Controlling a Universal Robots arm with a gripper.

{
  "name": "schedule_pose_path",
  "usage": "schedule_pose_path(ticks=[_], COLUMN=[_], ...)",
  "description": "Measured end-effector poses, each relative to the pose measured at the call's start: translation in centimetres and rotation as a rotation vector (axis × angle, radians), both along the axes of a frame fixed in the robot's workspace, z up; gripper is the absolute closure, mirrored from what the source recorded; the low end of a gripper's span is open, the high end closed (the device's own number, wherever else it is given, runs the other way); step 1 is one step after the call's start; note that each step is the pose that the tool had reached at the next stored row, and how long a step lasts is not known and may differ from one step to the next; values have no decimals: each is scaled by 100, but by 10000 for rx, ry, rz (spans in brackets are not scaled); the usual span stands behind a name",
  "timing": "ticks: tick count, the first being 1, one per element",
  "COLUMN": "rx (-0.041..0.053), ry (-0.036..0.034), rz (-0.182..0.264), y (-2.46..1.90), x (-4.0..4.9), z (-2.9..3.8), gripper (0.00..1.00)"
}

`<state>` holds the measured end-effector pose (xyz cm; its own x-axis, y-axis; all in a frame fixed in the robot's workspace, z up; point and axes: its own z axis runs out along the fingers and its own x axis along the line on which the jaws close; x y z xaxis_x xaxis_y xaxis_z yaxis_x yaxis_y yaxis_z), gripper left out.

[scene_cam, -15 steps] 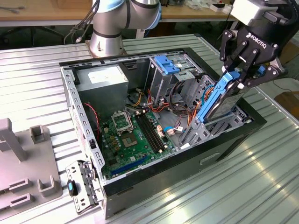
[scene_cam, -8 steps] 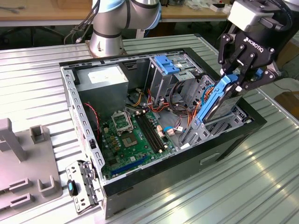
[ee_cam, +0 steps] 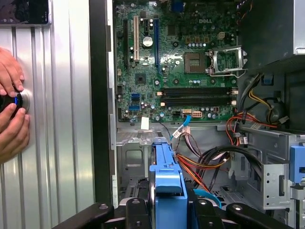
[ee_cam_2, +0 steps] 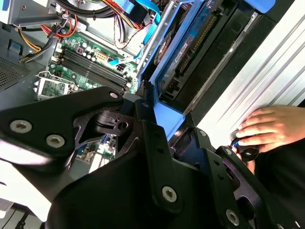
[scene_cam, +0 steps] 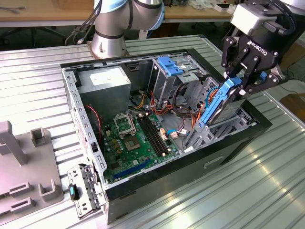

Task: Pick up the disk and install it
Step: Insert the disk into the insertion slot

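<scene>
Disk (scene_cam: 215, 106) in jaws, hand (ee_cam_2: 267, 126) beside case (scene_cam: 181, 171)

From here I see a ribbed silver metal worktable (scene_cam: 33, 81), bright glare toward its near edge; beyond its far edge stands a light-brown wooden desk (scene_cam: 47, 14).

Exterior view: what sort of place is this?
Likely a robotics lab bench: an open computer case on a ribbed metal table, a robot arm mounted on it, the gripper holding the disk at the case.
</scene>
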<state>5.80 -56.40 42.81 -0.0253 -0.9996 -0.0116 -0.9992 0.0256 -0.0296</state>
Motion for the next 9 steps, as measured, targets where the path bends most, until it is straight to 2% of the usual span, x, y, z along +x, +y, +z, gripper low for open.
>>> schedule_pose_path(ticks=[9], rx=[3], ry=[0], rz=[0], y=[0], x=[0], z=[-5], gripper=[63])
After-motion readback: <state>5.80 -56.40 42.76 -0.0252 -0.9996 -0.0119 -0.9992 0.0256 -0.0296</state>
